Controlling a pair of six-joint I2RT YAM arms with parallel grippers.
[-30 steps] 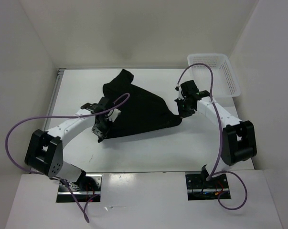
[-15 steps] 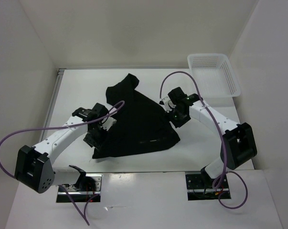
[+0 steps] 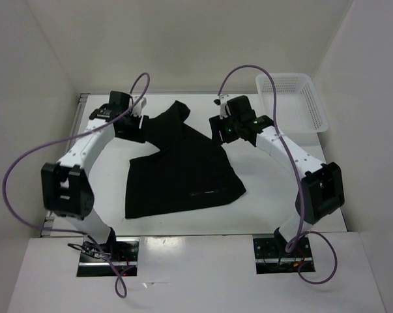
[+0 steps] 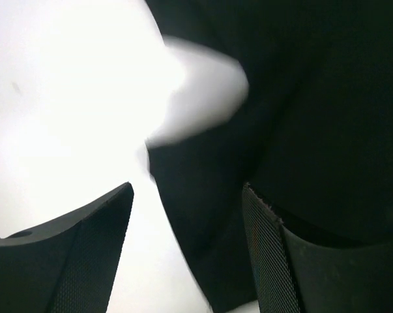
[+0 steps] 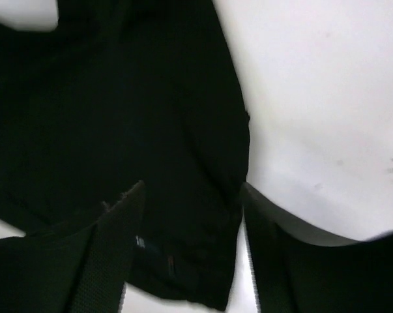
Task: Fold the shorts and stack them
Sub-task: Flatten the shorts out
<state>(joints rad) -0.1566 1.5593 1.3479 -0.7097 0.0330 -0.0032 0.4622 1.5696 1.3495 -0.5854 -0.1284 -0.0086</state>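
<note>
The black shorts [image 3: 182, 175] lie spread on the white table [image 3: 274, 189], with a narrow end pointing to the back. My left gripper [image 3: 135, 129] hovers at their back left edge and is open. In the left wrist view the dark fabric [image 4: 313, 98] passes under the gap between the left gripper's [image 4: 186, 251] fingers. My right gripper [image 3: 221, 129] hangs open over the back right edge. In the right wrist view the cloth [image 5: 118, 98] lies below the right gripper [image 5: 189, 251], and nothing is pinched.
A white mesh basket [image 3: 292, 101] stands at the back right corner of the table. White walls close in the back and both sides. Purple cables arc over both arms.
Both grippers opened and let go of the shorts, then moved from the garment's middle to its far end. The shorts now lie flatter and nearer the front.
</note>
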